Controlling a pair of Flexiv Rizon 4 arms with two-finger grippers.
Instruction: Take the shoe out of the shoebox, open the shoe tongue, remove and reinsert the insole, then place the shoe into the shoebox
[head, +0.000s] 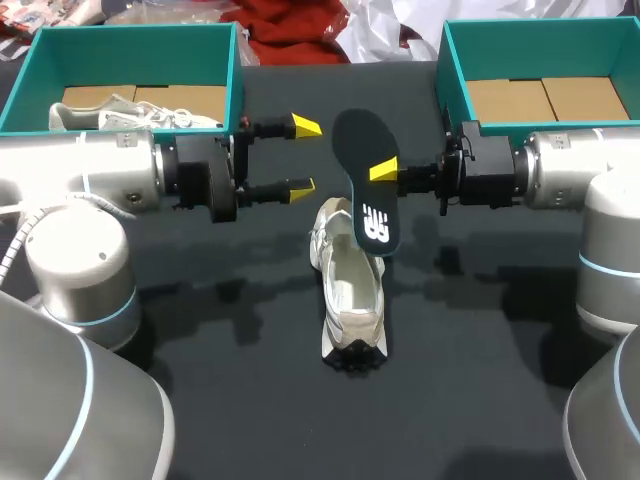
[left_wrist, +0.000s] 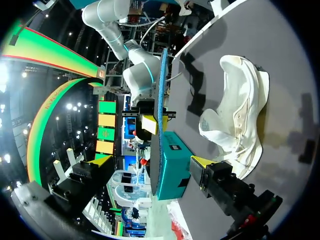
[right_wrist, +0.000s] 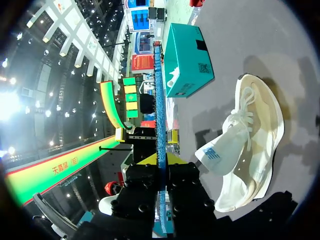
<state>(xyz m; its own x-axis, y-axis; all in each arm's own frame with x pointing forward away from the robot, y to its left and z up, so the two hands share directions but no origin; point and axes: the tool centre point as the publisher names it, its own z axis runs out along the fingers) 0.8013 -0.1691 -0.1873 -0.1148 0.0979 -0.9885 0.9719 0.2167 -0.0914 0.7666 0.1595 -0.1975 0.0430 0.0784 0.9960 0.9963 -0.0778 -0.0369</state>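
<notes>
The black table (head: 200, 330) spreads under both our arms. At its far edge stand two teal shoeboxes: the left shoebox (head: 237, 70) holds a second shoe (head: 110, 115) lying on its cardboard floor, and the right shoebox (head: 452, 70) shows only cardboard. Between them and nearer to us, the white shoe (head: 350, 300) lies on the table, out of both boxes, its mouth open upward. Above its far end we hold the dark insole (head: 362, 150) in the air; whether its lower end touches the shoe we cannot tell. Our right gripper (head: 380, 172) is clamped on the insole's edge, one finger on each face. Our left gripper (head: 303, 157) is spread wide and holds nothing, its yellow tips just beside the insole without touching it.
</notes>
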